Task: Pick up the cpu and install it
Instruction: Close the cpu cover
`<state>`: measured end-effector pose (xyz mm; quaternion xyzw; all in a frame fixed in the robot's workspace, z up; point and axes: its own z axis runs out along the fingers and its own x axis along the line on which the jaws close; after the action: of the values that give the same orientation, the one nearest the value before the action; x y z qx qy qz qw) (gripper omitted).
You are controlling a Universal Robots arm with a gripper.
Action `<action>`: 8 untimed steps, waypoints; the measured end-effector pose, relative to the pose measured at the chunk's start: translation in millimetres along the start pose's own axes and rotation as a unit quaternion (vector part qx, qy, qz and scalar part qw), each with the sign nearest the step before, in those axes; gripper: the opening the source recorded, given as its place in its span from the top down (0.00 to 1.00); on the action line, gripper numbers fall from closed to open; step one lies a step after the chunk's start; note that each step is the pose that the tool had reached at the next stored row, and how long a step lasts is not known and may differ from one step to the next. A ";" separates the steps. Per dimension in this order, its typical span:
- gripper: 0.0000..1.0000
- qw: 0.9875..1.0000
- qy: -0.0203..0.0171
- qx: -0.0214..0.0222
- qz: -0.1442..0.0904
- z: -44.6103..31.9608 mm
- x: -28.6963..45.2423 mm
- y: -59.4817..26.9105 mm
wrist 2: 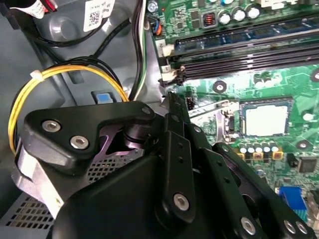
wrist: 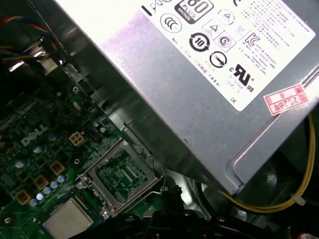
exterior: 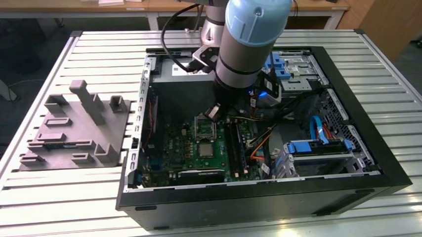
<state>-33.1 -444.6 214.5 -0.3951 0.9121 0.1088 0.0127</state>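
Note:
The cpu (wrist 2: 264,119), a small pale silvery square, lies flat in a dark-framed socket on the green motherboard. It also shows in the first wrist view (wrist: 67,219) and the exterior view (exterior: 206,149). Right beside it an open metal socket frame (wrist: 122,174) stands with green board showing through its window. My gripper (exterior: 214,114) hangs inside the open computer case just above that frame, apart from the cpu. In both wrist views the black gripper (wrist 2: 170,97) (wrist: 169,196) looks shut, with nothing between its tips.
A large grey metal box with a white label (wrist: 199,74) stands close beside the gripper. Memory slots (wrist 2: 239,55) run past the socket, and a yellow cable (wrist 2: 65,74) loops nearby. A grey moulded tray (exterior: 72,131) sits on the slatted table at the exterior view's left.

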 end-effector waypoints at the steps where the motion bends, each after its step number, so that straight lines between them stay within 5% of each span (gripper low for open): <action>1: 0.89 1.000 -0.002 -0.002 0.000 1.1 0.1 -0.2; 5: 0.89 1.000 -0.012 -0.011 -0.001 4.8 0.5 -1.0; 8: 0.89 1.000 -0.015 -0.014 -0.001 8.2 0.8 -1.5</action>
<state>-33.0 -444.4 206.2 -0.3947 0.9096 0.1279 0.0211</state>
